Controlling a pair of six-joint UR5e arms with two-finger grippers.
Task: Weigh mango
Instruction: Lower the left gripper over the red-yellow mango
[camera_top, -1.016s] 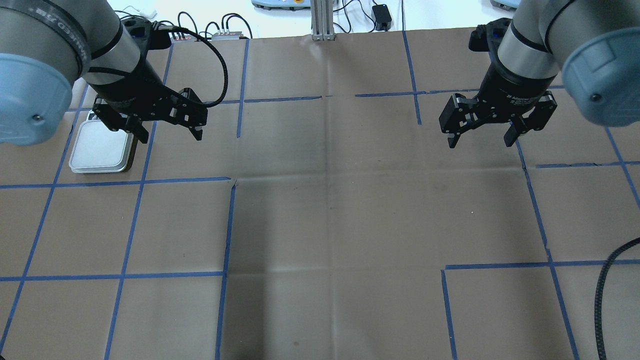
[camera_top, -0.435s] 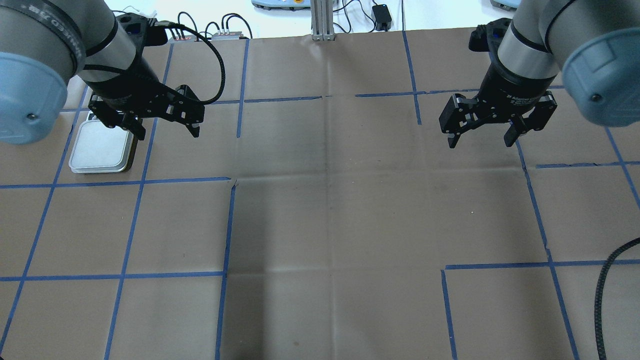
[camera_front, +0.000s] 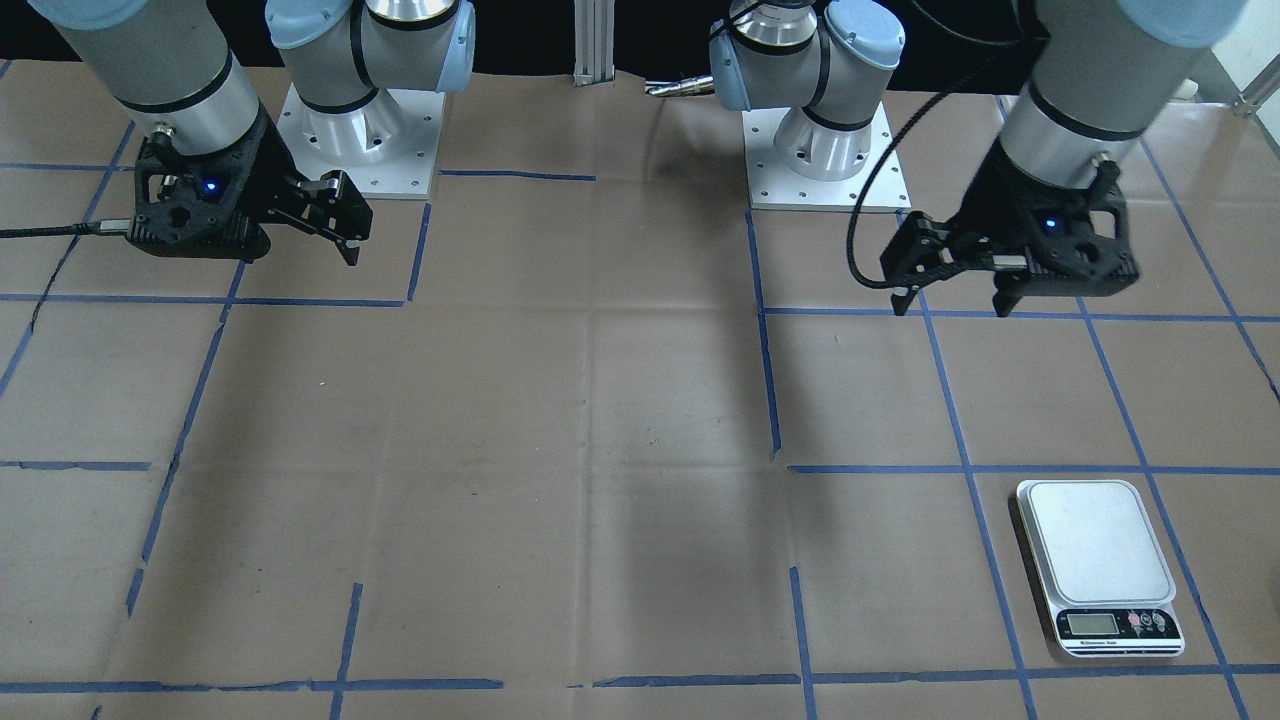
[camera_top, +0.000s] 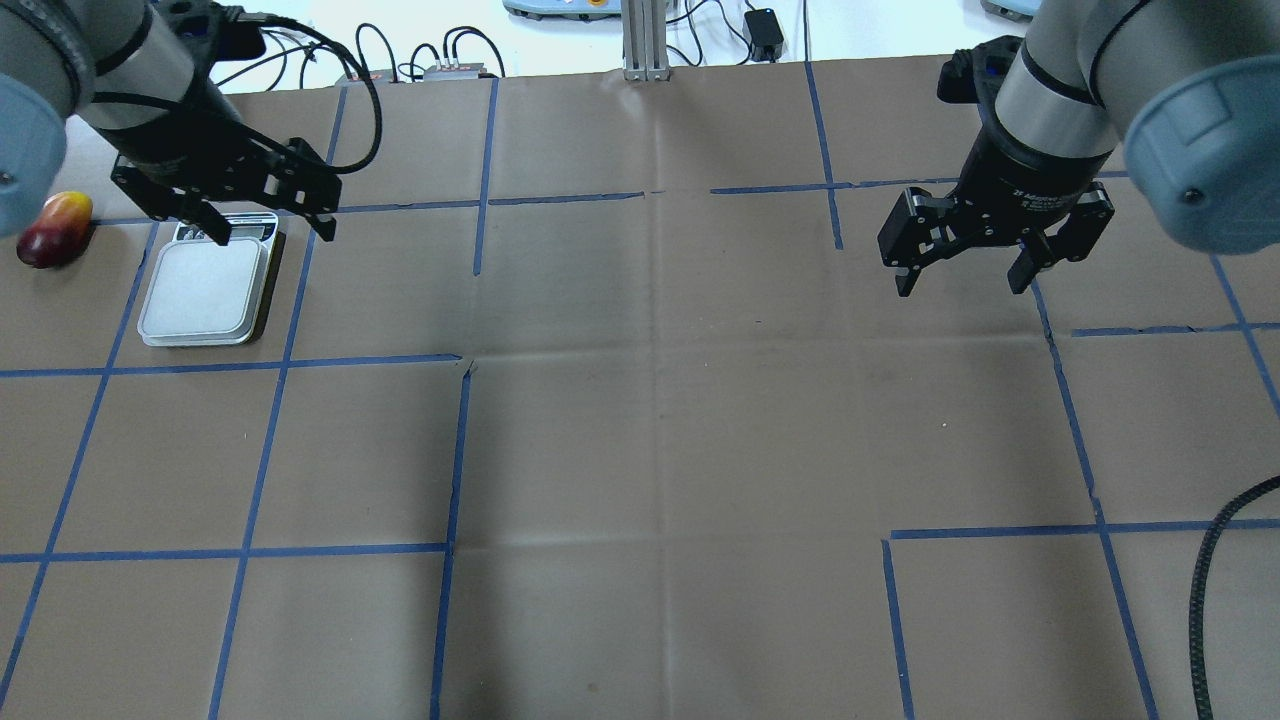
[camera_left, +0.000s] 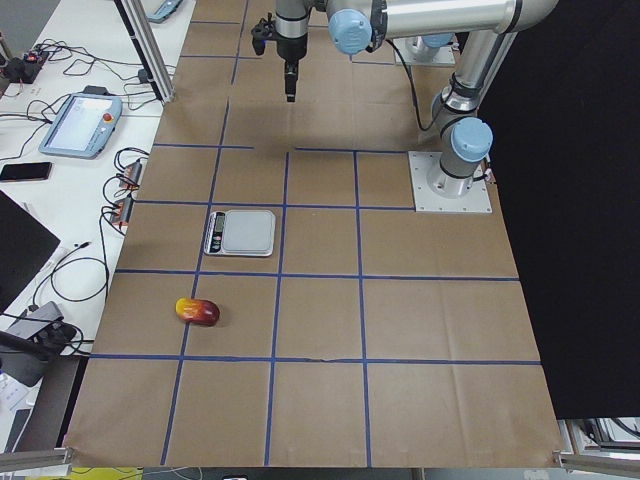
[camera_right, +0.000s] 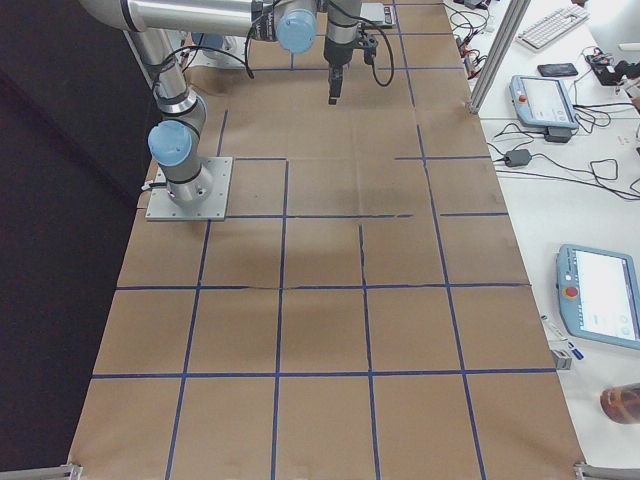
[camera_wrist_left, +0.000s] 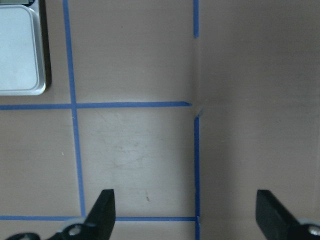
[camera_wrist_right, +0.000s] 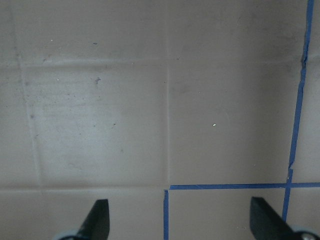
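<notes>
The mango (camera_top: 55, 230), dark red to yellow, lies on the brown paper at the far left, just left of the scale; it also shows in the exterior left view (camera_left: 197, 312). The silver kitchen scale (camera_top: 205, 290) (camera_front: 1095, 555) has an empty plate, and its corner shows in the left wrist view (camera_wrist_left: 17, 50). My left gripper (camera_top: 275, 237) (camera_front: 953, 307) (camera_wrist_left: 186, 215) is open and empty, raised over bare paper beside the scale. My right gripper (camera_top: 960, 288) (camera_wrist_right: 181, 222) is open and empty above bare paper at the right.
The table is covered in brown paper with blue tape lines. An aluminium post (camera_top: 645, 40) and loose cables stand at the far edge. A black cable (camera_top: 1210, 570) loops in at the near right. Teach pendants (camera_left: 88, 110) lie on the side bench.
My left arm has swung left and toward the far edge, uncovering the mango and the scale's display end. The right arm has not moved.
</notes>
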